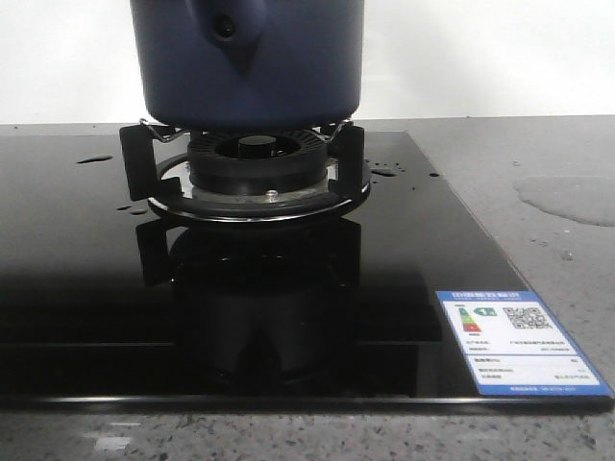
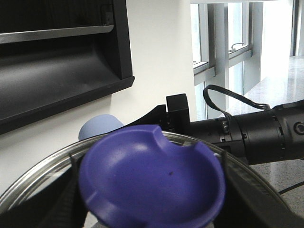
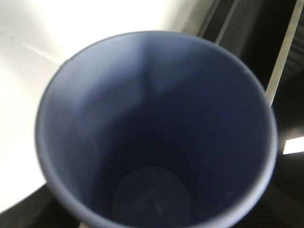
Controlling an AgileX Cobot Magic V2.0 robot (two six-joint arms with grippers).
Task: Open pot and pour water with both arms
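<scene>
The dark navy pot (image 1: 248,62) stands on the gas burner (image 1: 255,158); its top is cut off by the front view's upper edge, and neither gripper shows there. In the left wrist view my left gripper (image 2: 152,190) is shut on the blue knob (image 2: 152,175) of a glass lid (image 2: 38,175), held up in the air before a white wall. A pale blue cup (image 2: 99,127) shows just behind the lid, next to my right arm (image 2: 266,137). In the right wrist view the cup's open mouth (image 3: 156,133) fills the frame and hides the fingers; the cup looks empty.
The burner sits in a black glass hob (image 1: 86,288) with water drops on it and an energy label (image 1: 519,341) at its front right corner. A water puddle (image 1: 567,197) lies on the grey counter to the right. A black range hood (image 2: 57,71) hangs on the wall.
</scene>
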